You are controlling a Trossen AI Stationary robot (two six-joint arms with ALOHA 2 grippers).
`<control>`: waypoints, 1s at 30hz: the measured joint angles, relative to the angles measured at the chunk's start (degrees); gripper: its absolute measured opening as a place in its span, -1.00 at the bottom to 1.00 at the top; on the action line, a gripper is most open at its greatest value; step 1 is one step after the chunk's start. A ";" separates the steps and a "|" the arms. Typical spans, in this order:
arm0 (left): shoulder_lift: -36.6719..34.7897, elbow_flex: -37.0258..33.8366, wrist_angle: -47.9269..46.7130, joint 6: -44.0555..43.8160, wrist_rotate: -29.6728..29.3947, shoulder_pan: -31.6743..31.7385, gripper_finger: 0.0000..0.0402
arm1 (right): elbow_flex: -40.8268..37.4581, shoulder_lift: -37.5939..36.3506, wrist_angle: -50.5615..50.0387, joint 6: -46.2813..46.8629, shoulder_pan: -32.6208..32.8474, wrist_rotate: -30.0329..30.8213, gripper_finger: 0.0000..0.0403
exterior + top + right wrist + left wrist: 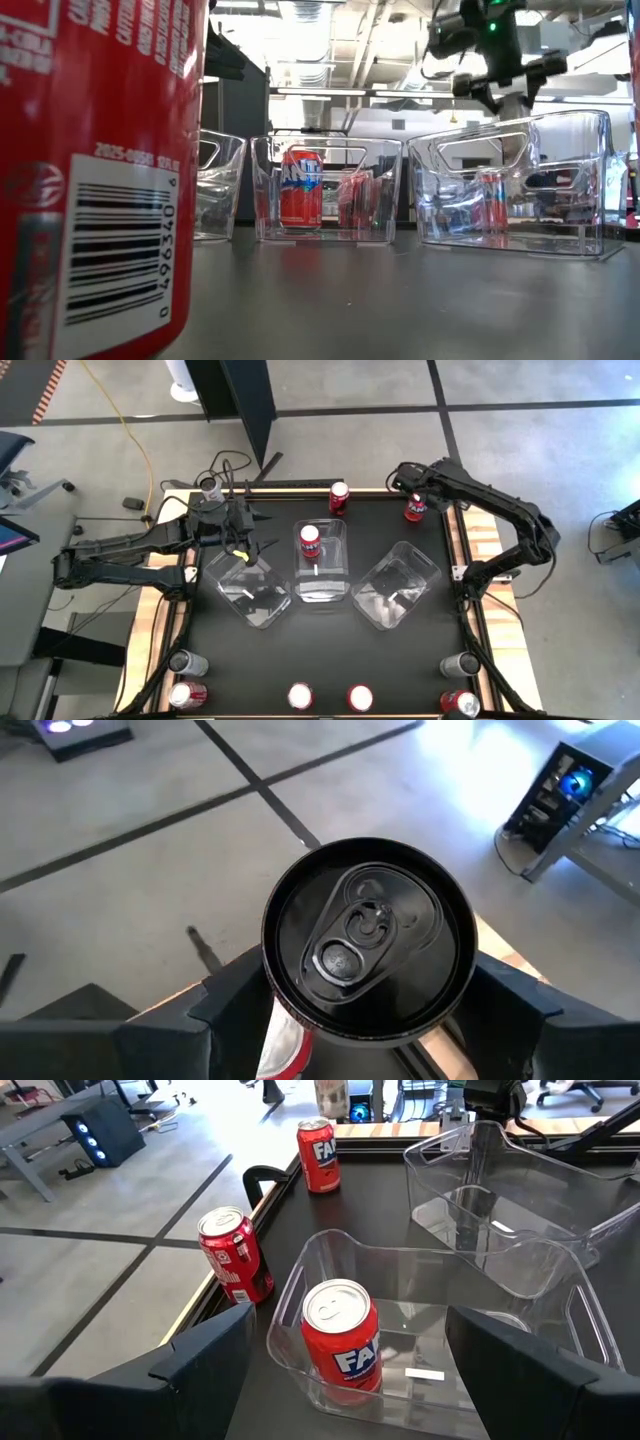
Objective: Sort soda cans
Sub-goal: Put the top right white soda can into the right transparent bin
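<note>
Cans stand scattered over the black table top (320, 650) around three clear plastic bins. The right gripper (412, 488) hangs at the far right corner, directly above a red soda can with white lettering (415, 508); its wrist view looks straight down on another can's dark round top (368, 940), which sits centred between the two dark fingers (165, 1020), one on either side. The jaws are closed on this dark-topped can, with no clear gap showing on either side. The left gripper (243, 532) hovers near the far left of the table, over the far edge of the left clear bin (248, 588), with its jaws spread wide and nothing between them; ahead of its fingers (205, 1355) a second red can with a silver top (341, 1342) stands upright inside the middle clear bin (322, 575), near that bin's far end. A third red can (339, 497) stands on the table just beyond the middle bin, along the far edge. The right clear bin (398, 586) lies angled. Along the near edge stand more cans: a silver-grey can (184, 662) beside a red one (187, 695) at the left, two red cans (301, 697) near the middle, and a silver-grey can (459, 664) with a red one (457, 703) at the right.
</note>
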 joint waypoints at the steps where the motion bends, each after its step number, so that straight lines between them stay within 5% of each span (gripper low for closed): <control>1: 0.00 0.00 0.00 0.00 0.00 0.00 0.59 | 0.92 0.00 -0.88 -0.01 0.60 0.17 0.39; 18: 0.04 0.00 0.02 0.02 -0.02 0.00 0.59 | 13.69 0.00 -7.92 -6.22 14.28 2.31 0.39; 30: 0.04 0.00 0.04 0.24 -3.95 0.00 0.59 | 14.97 -0.22 -7.91 -9.57 30.70 1.05 0.39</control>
